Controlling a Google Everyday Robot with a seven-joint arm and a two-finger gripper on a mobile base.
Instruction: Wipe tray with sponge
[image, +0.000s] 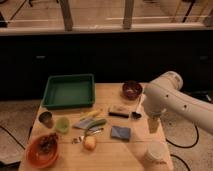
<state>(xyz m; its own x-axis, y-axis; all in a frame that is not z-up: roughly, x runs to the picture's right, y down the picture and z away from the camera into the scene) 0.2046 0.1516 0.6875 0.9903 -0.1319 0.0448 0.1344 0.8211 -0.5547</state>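
**A:** Where is the gripper (152, 125)?

**B:** At the right edge of the table (112, 156), hanging off the white arm (172, 97) and pointing down. Fingers spread apart, nothing between them.

**A:** And the sponge (121, 132)?

**B:** Flat on the wood, just to my left of the gripper and slightly nearer to me. Near it, not touching.

**A:** The tray (69, 91)?

**B:** Well apart from the gripper, far left and further back, at the table's rear left corner. Green, sitting flat.

**A:** What lies between the two?

**B:** A tan-topped block (118, 111) left of the gripper, just behind the sponge. A dark spoon (136, 111) close beside the arm. Behind the gripper, a dark bowl (132, 90).

**A:** Further out?

**B:** Past the sponge on the left, a round yellowish fruit (90, 143) and a long green item (95, 124). Beyond them a small green cup (62, 124) and a darker cup (46, 119). The orange bowl (31, 156) is at the front left corner, the point furthest from the gripper.

**A:** Anything on the near side?

**B:** A white lidded cup (155, 152), directly in front of the gripper, close below it.
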